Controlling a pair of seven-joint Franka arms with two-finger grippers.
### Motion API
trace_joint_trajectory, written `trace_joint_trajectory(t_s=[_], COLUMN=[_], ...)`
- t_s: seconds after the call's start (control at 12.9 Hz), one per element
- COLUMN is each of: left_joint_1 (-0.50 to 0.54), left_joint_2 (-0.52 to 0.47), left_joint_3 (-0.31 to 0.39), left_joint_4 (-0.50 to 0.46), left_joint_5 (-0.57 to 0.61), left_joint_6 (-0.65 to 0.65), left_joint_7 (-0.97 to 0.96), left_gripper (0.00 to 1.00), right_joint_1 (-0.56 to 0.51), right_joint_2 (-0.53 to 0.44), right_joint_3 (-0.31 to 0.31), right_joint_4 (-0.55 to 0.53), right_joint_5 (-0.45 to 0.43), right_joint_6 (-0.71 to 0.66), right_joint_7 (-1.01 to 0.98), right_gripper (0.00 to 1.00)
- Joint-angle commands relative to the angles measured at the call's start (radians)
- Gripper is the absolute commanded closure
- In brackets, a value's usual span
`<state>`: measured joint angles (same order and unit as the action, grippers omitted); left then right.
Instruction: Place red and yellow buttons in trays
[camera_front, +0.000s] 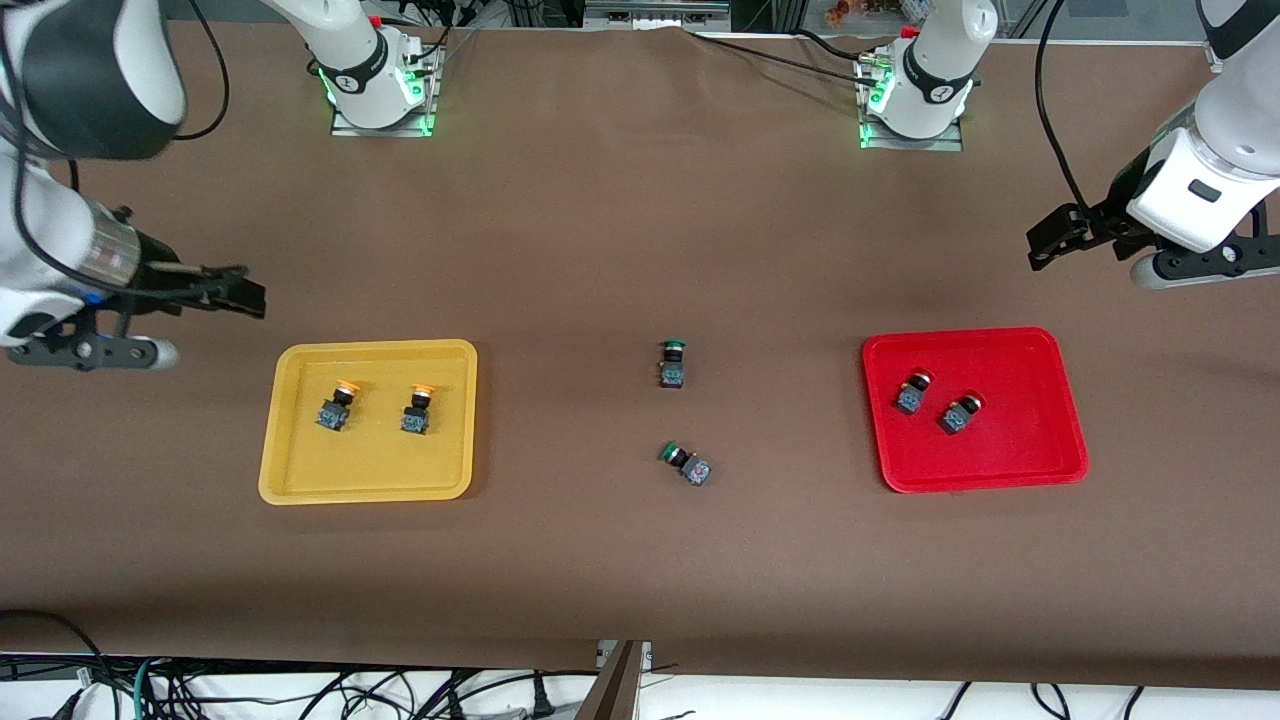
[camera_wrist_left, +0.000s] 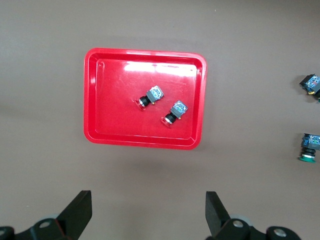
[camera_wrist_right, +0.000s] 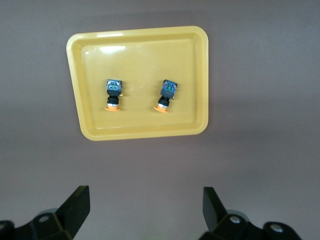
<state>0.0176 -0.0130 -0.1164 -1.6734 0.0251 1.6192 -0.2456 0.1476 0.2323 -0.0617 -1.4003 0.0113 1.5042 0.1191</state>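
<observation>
The yellow tray (camera_front: 300, 470) holds two yellow-capped buttons (camera_front: 337, 405) (camera_front: 417, 408) lying side by side. In the red tray (camera_front: 1040, 450) lie two red-capped buttons (camera_front: 912, 392) (camera_front: 960, 413). My left gripper (camera_front: 1045, 245) hangs open and empty over bare table by the red tray's corner. Its wrist view shows the red tray (camera_wrist_left: 100, 100) with both red buttons (camera_wrist_left: 150, 97) (camera_wrist_left: 175, 112) past the open left gripper (camera_wrist_left: 149, 210). My right gripper (camera_front: 240, 292) hangs open and empty over the table beside the yellow tray. The right wrist view shows the open right gripper (camera_wrist_right: 145, 207), the yellow tray (camera_wrist_right: 140, 55) and the yellow buttons (camera_wrist_right: 114, 93) (camera_wrist_right: 167, 95).
Two green-capped buttons (camera_front: 672, 363) (camera_front: 686, 463) lie on the brown table between the trays, one nearer the front camera than the other. They also show at the edge of the left wrist view (camera_wrist_left: 310, 150) (camera_wrist_left: 312, 84). The arm bases (camera_front: 375, 80) (camera_front: 915, 90) stand at the table's edge.
</observation>
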Motion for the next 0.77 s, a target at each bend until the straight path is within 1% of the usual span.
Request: trace_joint_trajectory(t_s=[0.0, 0.08, 0.15, 0.31, 0.46, 0.54, 0.7], left_joint_1=[0.001, -0.001, -0.001, -0.005, -0.001, -0.001, -0.002], left_joint_2=[0.011, 0.025, 0.031, 0.031, 0.031, 0.031, 0.030], left_joint_3=[0.004, 0.004, 0.004, 0.004, 0.004, 0.004, 0.003], left_joint_4=[0.026, 0.035, 0.049, 0.050, 0.053, 0.055, 0.063], left_joint_5=[-0.027, -0.027, -0.027, -0.028, -0.036, -0.034, -0.033], left_joint_6=[-0.018, -0.015, -0.015, -0.018, -0.015, -0.010, -0.010], left_joint_7=[0.031, 0.028, 0.035, 0.031, 0.032, 0.029, 0.023], left_gripper=[0.00, 0.00, 0.00, 0.00, 0.00, 0.00, 0.00], right_joint_1=[-0.095, -0.112, -0.138, -0.158, -0.163, -0.164, -0.164], right_joint_2=[-0.105, -0.134, -0.169, -0.226, -0.267, -0.269, -0.254], right_joint_3=[0.082, 0.083, 0.083, 0.083, 0.095, 0.117, 0.120], right_joint_4=[-0.055, -0.057, -0.069, -0.078, -0.113, -0.123, -0.118], right_joint_5=[0.007, 0.003, 0.010, 0.006, 0.007, -0.002, -0.004], right_joint_6=[-0.054, -0.088, -0.087, -0.076, -0.125, -0.131, -0.130], right_joint_7=[-0.018, -0.019, -0.022, -0.019, -0.015, -0.013, -0.016], right_gripper=[0.00, 0.00, 0.00, 0.00, 0.00, 0.00, 0.00])
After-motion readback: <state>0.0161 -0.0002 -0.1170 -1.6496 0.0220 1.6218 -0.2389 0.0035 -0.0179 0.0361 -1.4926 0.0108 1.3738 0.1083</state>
